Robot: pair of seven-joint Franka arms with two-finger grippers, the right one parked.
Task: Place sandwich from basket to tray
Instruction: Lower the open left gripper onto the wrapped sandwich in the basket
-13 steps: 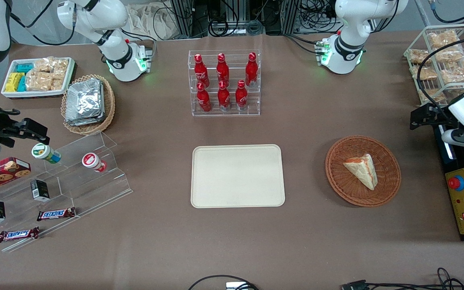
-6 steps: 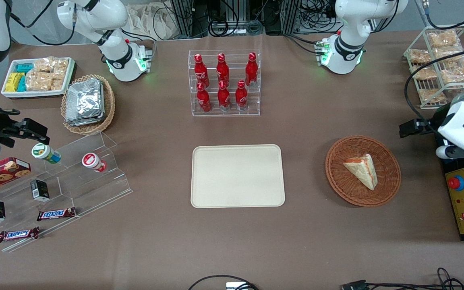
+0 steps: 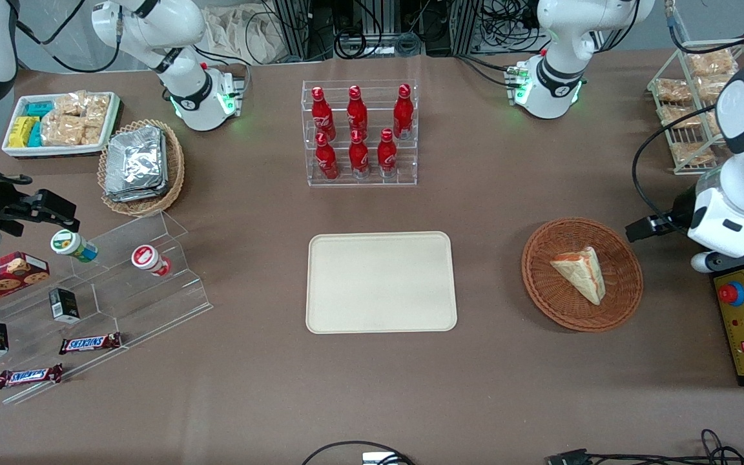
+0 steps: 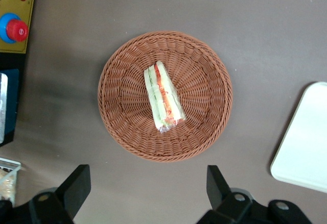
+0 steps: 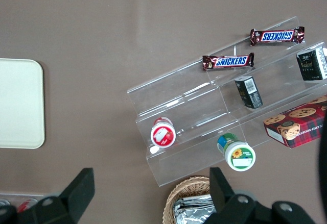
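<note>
The sandwich (image 3: 580,274), a pale wedge with orange-red and green filling at its cut edge (image 4: 163,99), lies in the middle of the round reddish-brown basket (image 3: 617,303). The cream tray (image 3: 382,282) sits flat beside the basket, toward the parked arm's end, and its corner shows in the left wrist view (image 4: 306,142). My gripper (image 4: 147,188) hovers high over bare table just outside the basket's rim (image 4: 122,127), toward the working arm's end. It is open, with its two black fingers (image 4: 76,185) spread wide and nothing between them.
A black and yellow control box with a red button (image 3: 743,323) lies at the working arm's table edge. A wire rack of snack bags (image 3: 701,97) stands farther back. A clear rack of red bottles (image 3: 359,135) stands farther from the camera than the tray.
The left arm has swung nearer to the front camera and toward the basket. Sandwich, basket and tray have not moved.
</note>
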